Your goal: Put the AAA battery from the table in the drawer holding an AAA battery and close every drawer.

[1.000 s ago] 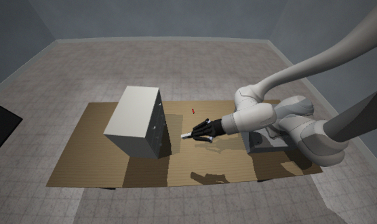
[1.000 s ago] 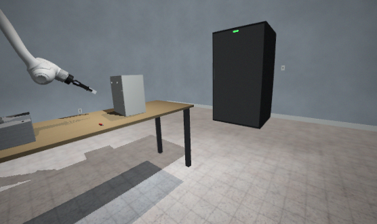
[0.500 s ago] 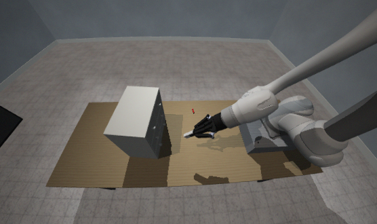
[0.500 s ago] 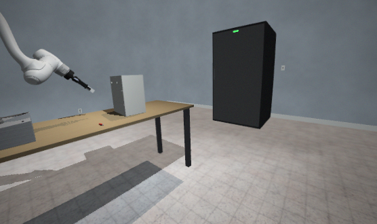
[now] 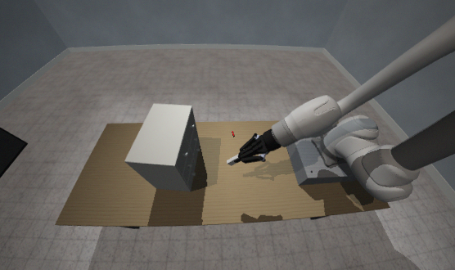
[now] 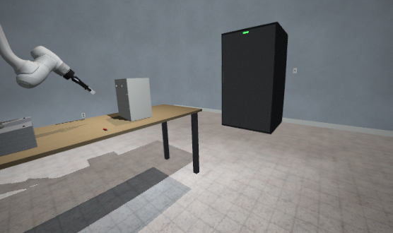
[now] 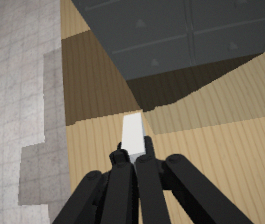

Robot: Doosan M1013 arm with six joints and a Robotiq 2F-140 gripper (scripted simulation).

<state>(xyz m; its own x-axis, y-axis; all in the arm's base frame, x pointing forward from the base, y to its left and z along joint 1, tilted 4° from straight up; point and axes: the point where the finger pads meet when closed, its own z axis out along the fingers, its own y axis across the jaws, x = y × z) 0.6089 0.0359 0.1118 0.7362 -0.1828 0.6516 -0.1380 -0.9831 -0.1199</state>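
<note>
The small chest stands upright on the wooden table, white on top and sides, its dark drawer front facing my arm. The drawers look flush with the front. It also shows in the side view and fills the top of the wrist view. The AAA battery is a tiny red piece lying on the table behind my gripper, also seen in the side view. My gripper is shut and empty, its white pads pressed together. It hangs well above the table, a short way from the chest's front.
The arm's grey base block sits at the table's right end. A tall black cabinet stands on the floor, away from the table. The table's far edge runs just behind the chest and battery.
</note>
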